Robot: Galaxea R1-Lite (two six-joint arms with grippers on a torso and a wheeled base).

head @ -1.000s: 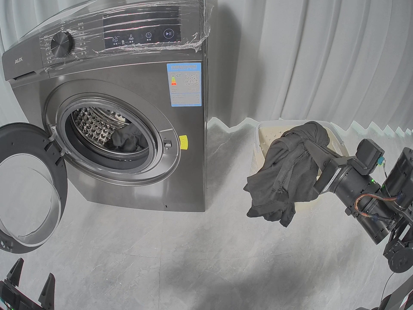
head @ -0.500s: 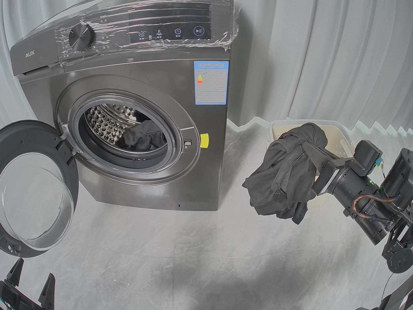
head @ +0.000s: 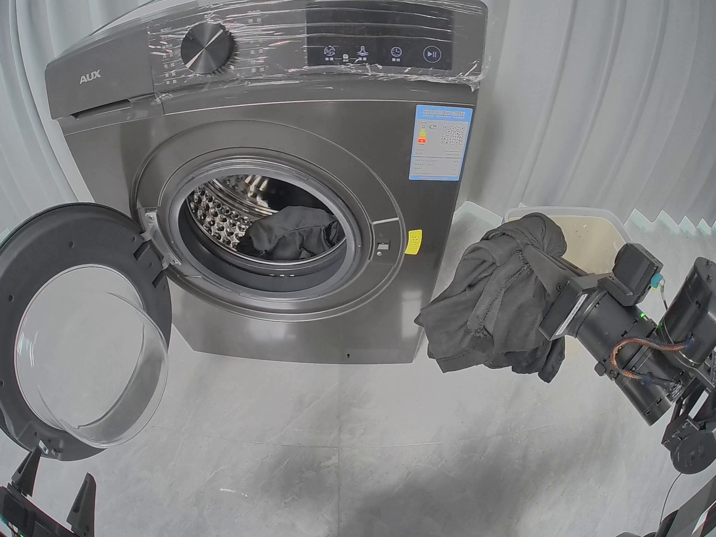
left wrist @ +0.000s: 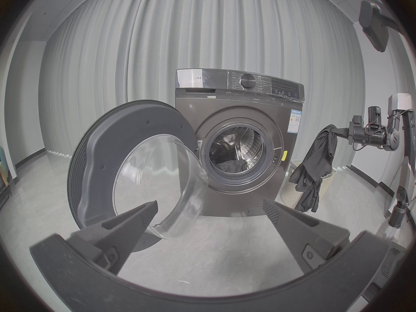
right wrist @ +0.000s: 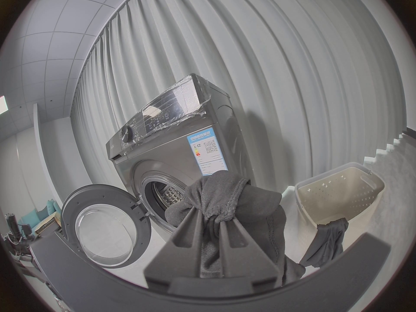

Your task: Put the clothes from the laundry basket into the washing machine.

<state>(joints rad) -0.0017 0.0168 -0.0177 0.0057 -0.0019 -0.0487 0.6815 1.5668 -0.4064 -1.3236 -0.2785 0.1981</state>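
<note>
Beside washer (head: 298, 113), pinching garment (head: 485, 300) in right gripper (right wrist: 211, 216) — draped low, loose. Could catch on port rim (head: 358, 225); or slip free mid-carry.

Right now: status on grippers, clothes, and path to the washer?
Right gripper shut on dark garment, held aloft beside basket. Left gripper open, low. Washer door wide open, another garment in drum.

Metallic grey washing machine (head: 298, 121) bore a blue label (head: 440, 143) and a yellow sticker (head: 412, 242) on its front. To its right were a charcoal garment (head: 485, 300) and a cream laundry basket (right wrist: 340, 193) (patterned with small cross-shaped holes). Behind it was a white curtain (head: 597, 76).
</note>
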